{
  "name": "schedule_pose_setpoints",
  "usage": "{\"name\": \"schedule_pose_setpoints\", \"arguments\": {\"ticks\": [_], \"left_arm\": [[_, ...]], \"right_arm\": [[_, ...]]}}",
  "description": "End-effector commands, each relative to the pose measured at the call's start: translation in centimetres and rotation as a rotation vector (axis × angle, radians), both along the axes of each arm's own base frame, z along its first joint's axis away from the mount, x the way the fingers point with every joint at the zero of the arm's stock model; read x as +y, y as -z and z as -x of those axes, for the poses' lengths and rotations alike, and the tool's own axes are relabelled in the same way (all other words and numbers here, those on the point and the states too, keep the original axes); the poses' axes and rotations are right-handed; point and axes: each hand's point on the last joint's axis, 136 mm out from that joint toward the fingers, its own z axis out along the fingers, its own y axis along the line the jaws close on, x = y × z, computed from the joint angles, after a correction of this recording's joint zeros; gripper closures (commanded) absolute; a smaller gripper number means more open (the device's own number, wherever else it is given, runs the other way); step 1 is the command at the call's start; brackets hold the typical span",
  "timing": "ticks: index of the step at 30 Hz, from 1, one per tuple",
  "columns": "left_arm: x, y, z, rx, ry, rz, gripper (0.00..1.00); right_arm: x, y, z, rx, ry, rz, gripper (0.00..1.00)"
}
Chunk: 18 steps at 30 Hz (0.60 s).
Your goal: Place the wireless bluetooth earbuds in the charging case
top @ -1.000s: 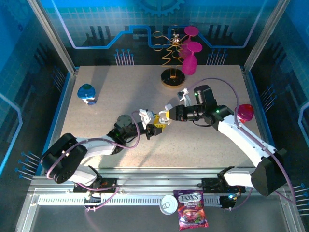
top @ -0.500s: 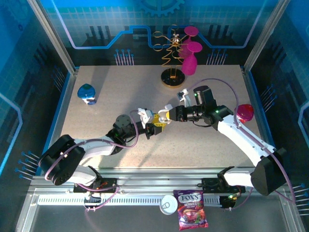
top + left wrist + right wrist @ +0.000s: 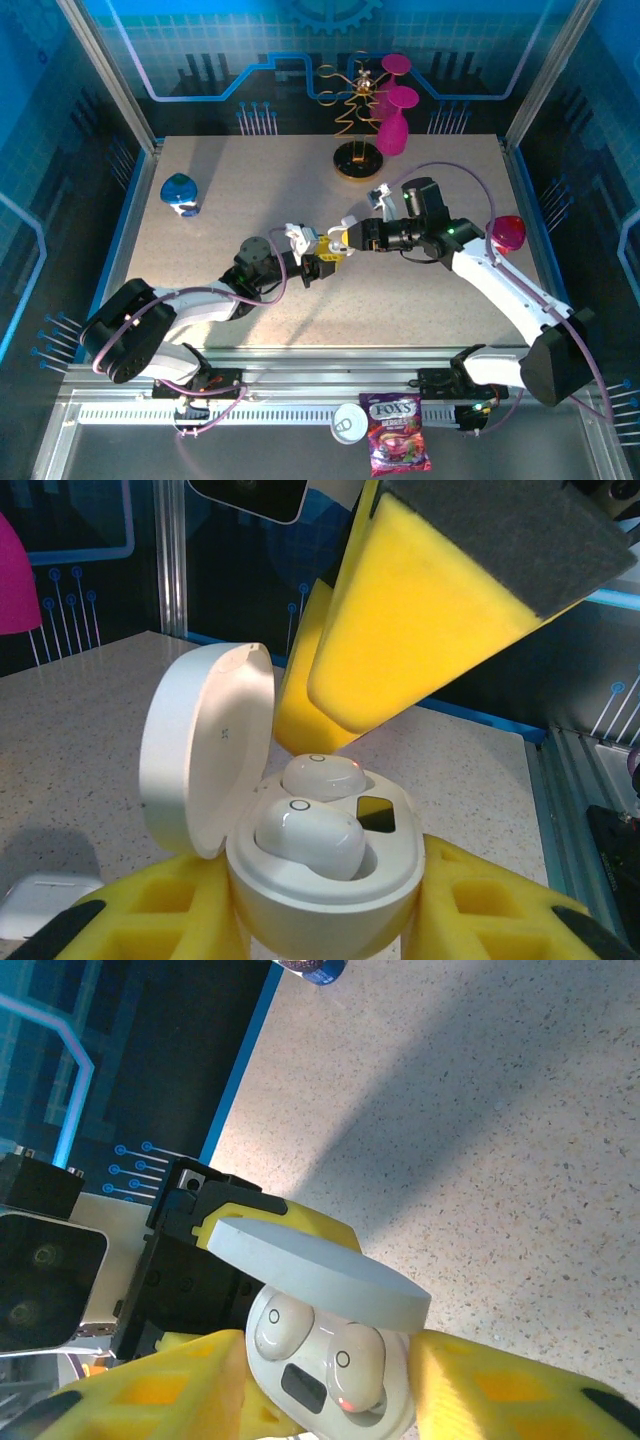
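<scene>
The left claw grips the charging case by its base over the middle of the table, with the lid flipped open. Both wireless bluetooth earbuds sit in its wells. The right claw hovers just above the case, pads parted and clear of its rim. Another small white object lies on the table near the case, and the table's edges are well away from it.

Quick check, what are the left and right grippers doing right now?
Left gripper: closed on the charging case.
Right gripper: open, holding nothing.
</scene>
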Motion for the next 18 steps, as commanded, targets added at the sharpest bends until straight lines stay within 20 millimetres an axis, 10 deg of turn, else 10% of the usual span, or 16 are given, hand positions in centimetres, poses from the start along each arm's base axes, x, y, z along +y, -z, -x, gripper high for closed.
{"name": "schedule_pose_setpoints", "arguments": {"ticks": [1,8,18], "left_arm": [[0.1,-2.8,-0.3,-0.102,0.0,0.054,0.78],[-0.1,-0.9,0.5,-0.19,0.047,-0.022,0.78],[0.3,-1.9,0.6,-0.244,0.022,-0.013,0.79]], "right_arm": [[-0.8,-2.1,0.2,-0.092,0.004,-0.023,0.48],[-2.6,-2.8,-1.6,-0.134,0.133,0.021,0.2],[-2.0,-0.6,-4.0,-0.034,0.126,0.133,0.17]]}}
